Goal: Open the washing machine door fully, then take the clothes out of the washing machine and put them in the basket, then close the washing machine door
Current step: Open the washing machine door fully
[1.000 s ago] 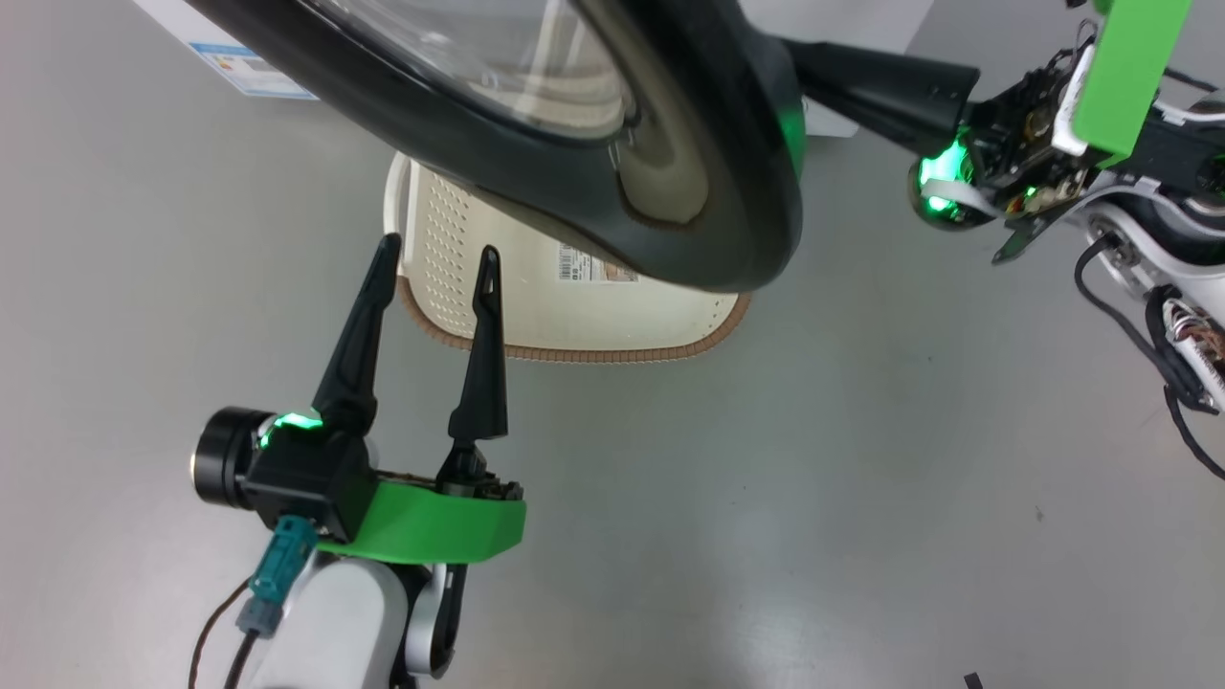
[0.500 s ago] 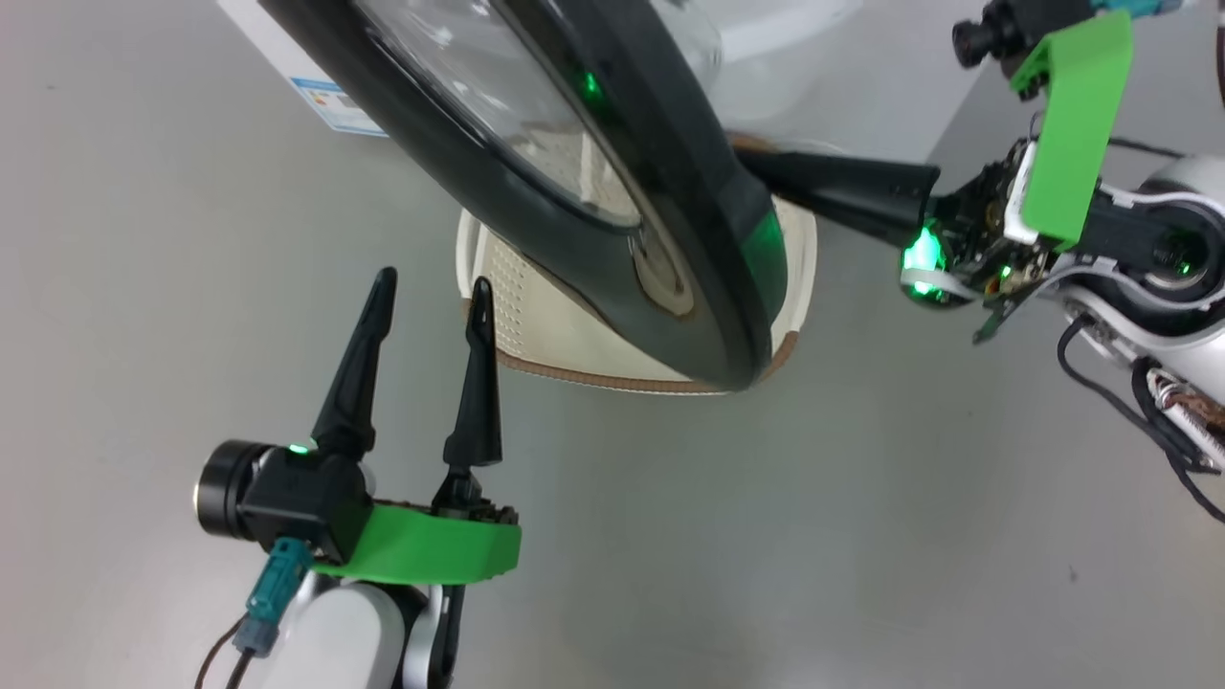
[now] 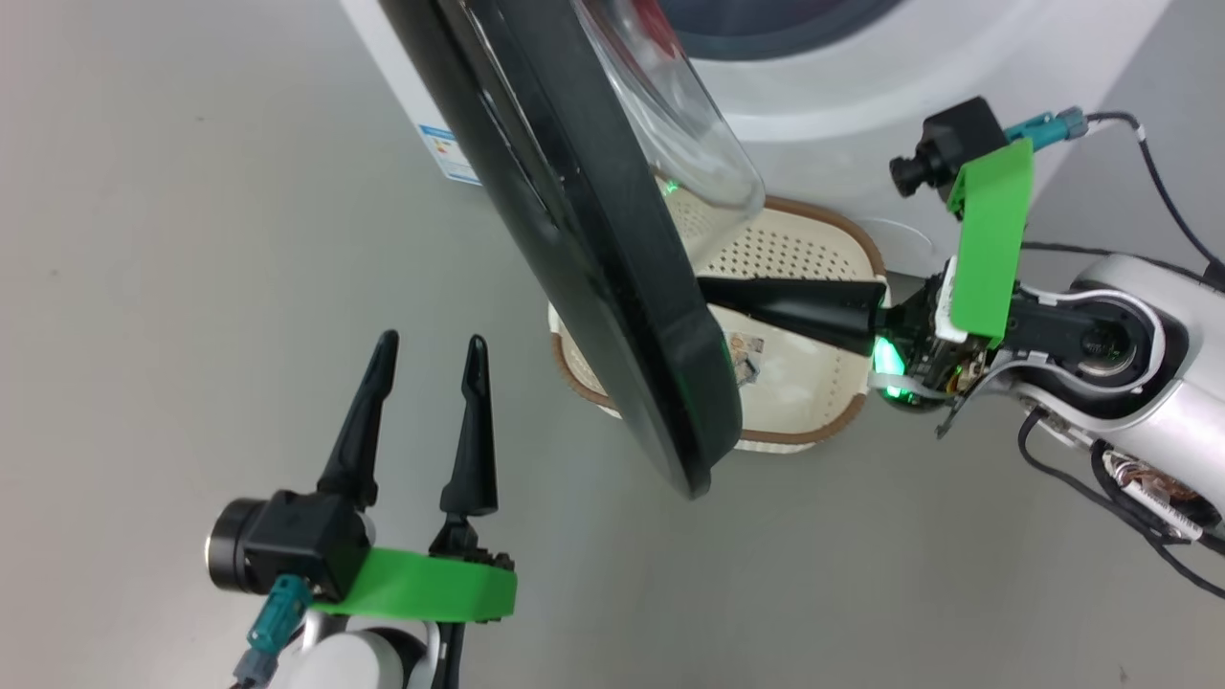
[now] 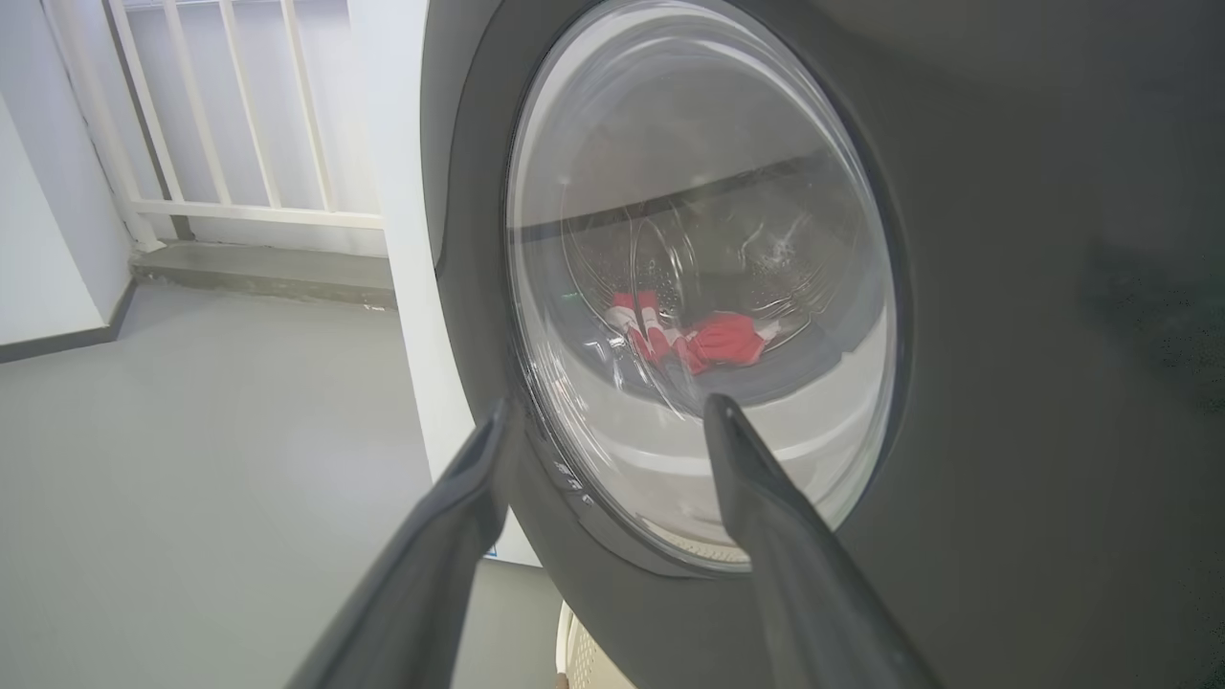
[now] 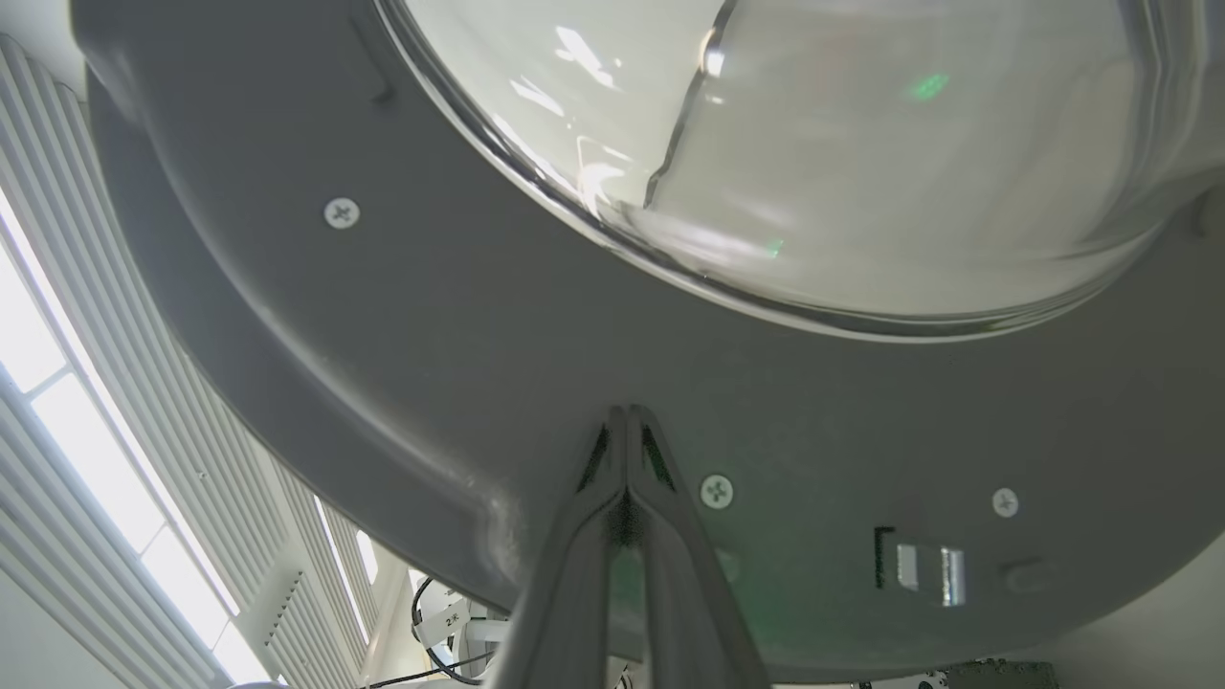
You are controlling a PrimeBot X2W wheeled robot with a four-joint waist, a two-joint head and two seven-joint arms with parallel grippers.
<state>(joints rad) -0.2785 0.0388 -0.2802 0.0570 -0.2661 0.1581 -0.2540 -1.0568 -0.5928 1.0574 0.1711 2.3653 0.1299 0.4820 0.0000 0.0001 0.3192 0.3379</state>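
Grey floor (image 3: 861, 574), head view: left end effector (image 3: 432, 338) open, empty, door (image 3: 574, 239) edge right of it; right end effector (image 3: 727, 295) closed behind door, basket (image 3: 842, 227) beneath | left wrist: red clothes (image 4: 713, 340) ahead, through glass | right wrist: pinched fingertips (image 5: 589, 498) on door's inner face; may skid off, door swinging back.

Grey glossy floor (image 4: 191, 459) — white railing (image 4: 230, 105), pale wall (image 4: 38, 239) behind.

Grey floor (image 3: 861, 574), smooth and glossy. White railing (image 4: 220, 115) stands on a grey ledge (image 4: 258, 273), white wall (image 4: 43, 239) just beside it. Elsewhere, a bright window (image 5: 38, 364).
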